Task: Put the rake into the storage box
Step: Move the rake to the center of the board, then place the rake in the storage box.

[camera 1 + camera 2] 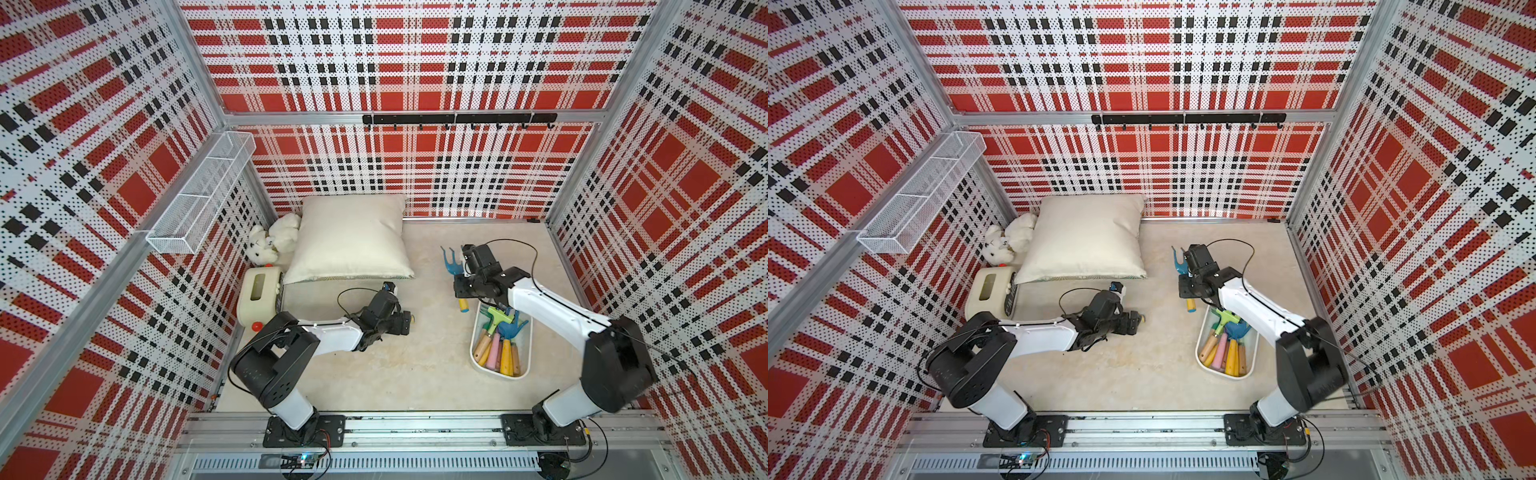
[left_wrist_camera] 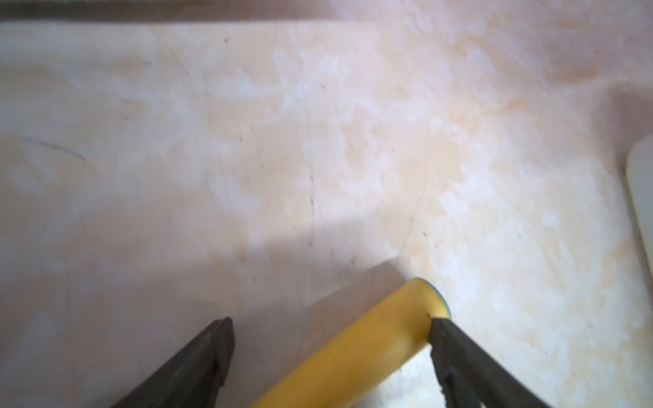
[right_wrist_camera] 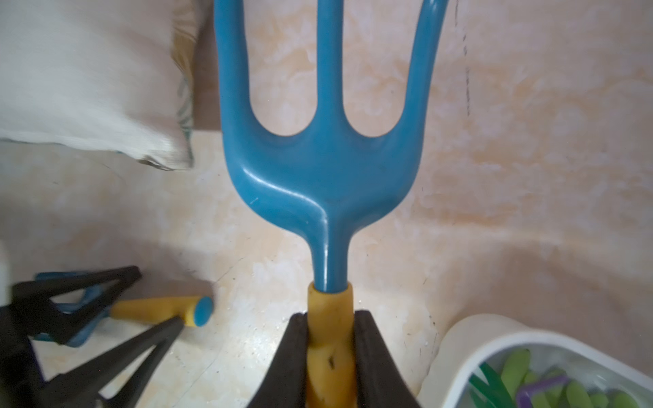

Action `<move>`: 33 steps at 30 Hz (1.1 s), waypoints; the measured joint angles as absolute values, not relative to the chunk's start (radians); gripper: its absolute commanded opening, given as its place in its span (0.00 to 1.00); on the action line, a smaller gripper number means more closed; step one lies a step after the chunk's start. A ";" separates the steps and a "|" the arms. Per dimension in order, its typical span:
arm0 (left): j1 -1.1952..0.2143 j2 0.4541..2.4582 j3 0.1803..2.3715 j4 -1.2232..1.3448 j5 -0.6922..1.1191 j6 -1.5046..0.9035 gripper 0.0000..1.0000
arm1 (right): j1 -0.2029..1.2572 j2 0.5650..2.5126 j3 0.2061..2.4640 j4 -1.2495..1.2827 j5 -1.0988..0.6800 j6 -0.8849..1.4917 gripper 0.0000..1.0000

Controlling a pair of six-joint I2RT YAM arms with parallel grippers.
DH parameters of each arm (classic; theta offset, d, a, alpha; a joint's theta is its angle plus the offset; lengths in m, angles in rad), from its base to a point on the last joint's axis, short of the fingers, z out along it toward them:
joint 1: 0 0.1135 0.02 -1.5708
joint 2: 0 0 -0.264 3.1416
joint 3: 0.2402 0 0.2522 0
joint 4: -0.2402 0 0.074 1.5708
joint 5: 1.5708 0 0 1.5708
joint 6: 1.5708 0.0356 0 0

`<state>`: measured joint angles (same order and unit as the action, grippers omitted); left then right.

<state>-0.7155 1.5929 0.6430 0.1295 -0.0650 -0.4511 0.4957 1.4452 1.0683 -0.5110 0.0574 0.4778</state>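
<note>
Now your right gripper squeezes the blue rake by its yellow handle, mid-frame. The white box sits lower right. Your left gripper is wide open. Careful: the prongs could catch the box wall or tools inside.

Two matching arms. Left arm, right arm: glossy white shells on long links, bulky matte black housings at shoulder, elbow and wrist joints. Round vent holes dot black shoulder housing. Thin black cable loops above each wrist. Black square base plates, bolt heads at corners. Left end effector, right end effector: black wedge-shaped fingers, rough matte surface, open triangular frames behind tips.
</note>
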 measured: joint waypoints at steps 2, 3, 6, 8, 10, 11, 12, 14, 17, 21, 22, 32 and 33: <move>-0.758 1.557 0.614 0.133 -0.068 -0.473 0.93 | 0.501 1.332 0.990 -0.511 0.074 0.511 0.00; -0.777 1.539 0.598 0.134 -0.068 -0.484 0.93 | 0.502 1.272 0.947 -0.518 0.087 0.531 0.00; -0.826 1.491 0.562 0.139 -0.069 -0.519 0.93 | 0.502 1.115 0.843 -0.567 0.130 0.595 0.00; -0.851 1.465 0.552 0.139 -0.074 -0.542 0.93 | 0.502 1.025 0.790 -0.607 0.165 0.642 0.00; -0.875 1.437 0.552 0.141 -0.088 -0.566 0.93 | 0.502 0.944 0.744 -0.645 0.194 0.691 0.00; -0.889 1.417 0.552 0.141 -0.098 -0.579 0.94 | 0.502 0.904 0.720 -0.665 0.204 0.715 0.00; -0.901 1.398 0.553 0.142 -0.109 -0.591 0.94 | 0.502 0.873 0.699 -0.682 0.211 0.737 0.00; -0.922 1.362 0.553 0.143 -0.128 -0.613 0.95 | 0.502 0.821 0.659 -0.712 0.222 0.778 0.00; -0.940 1.319 0.553 0.142 -0.165 -0.641 0.96 | 0.502 0.759 0.601 -0.749 0.238 0.837 0.00; -0.941 1.262 0.550 0.134 -0.223 -0.674 0.96 | 0.502 0.738 0.552 -0.767 0.251 0.891 0.00; -0.941 1.248 0.548 0.134 -0.234 -0.679 0.96 | 0.502 0.740 0.546 -0.767 0.256 0.899 0.00; -0.933 1.084 0.444 0.118 -0.305 -0.817 0.94 | 0.502 0.772 0.540 -0.750 0.263 0.903 0.57; -0.935 1.076 0.434 0.115 -0.307 -0.859 0.94 | 0.502 0.771 0.543 -0.751 0.263 0.897 0.61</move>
